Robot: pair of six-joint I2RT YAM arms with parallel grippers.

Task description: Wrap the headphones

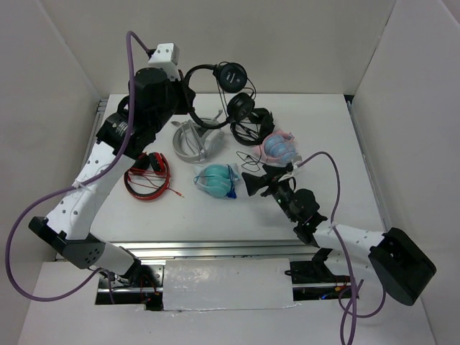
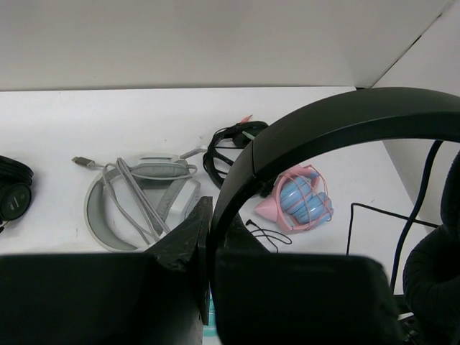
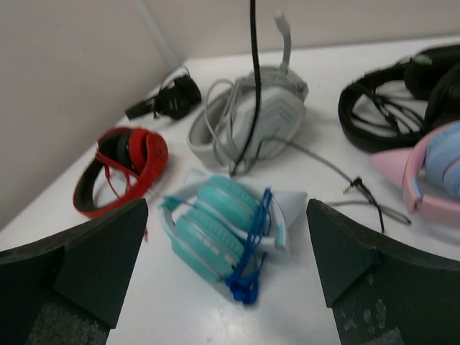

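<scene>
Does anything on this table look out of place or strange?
Yes. The black thin-band on-ear headphones are held in the air, clamped by the headband in the left gripper, and their thin black cable dangles unwrapped, unlike the blue cord wound around the teal headphones.

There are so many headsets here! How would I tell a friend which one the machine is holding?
Find the left arm, reaching to the far edge of the table. Its gripper pinches the thin headband of the headphones, held above the grey headset. Unlike its neighbours, it hangs in the air, plain black, with two round earcups and a thin dangling cable.
</scene>
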